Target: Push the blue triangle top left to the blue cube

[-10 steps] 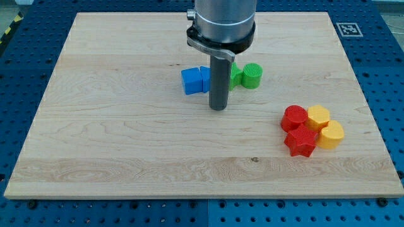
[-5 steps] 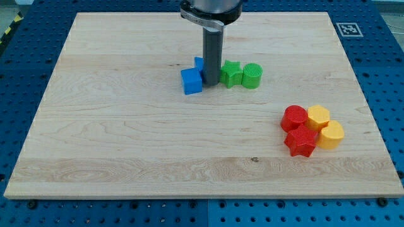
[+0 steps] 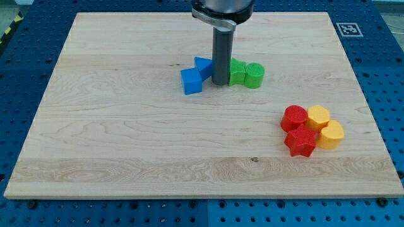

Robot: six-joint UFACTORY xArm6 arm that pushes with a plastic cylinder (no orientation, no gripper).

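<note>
Blue triangle [image 3: 203,65] sits upper-centre of the board, touching the blue cube [image 3: 191,81] at the cube's upper-right corner. My tip [image 3: 219,83] is just beside the triangle on the view's right, wedged between it and the green star-ish block [image 3: 237,72]. No pincer on this rig, just a plain dark rod, so nothing is clamped or let go.

Count: 2 blue, 2 green, 2 red, 2 yellow, 8 blocks total.
- green cylinder [image 3: 254,75] touches the other green block, on its right.
- right-side cluster, well apart from the blues: red cylinder [image 3: 293,117], red star [image 3: 301,141], yellow hex-looking block [image 3: 318,116], yellow heart [image 3: 331,134], all packed together.

Room: the whole left half of the wooden board [image 3: 113,126] is open, as is the strip toward the view's top-left of the blues. Board edges are far from the blue pair.

Blocks look like matte ribbed plastic; board is pale wood grain on a blue perforated table [image 3: 391,69].
</note>
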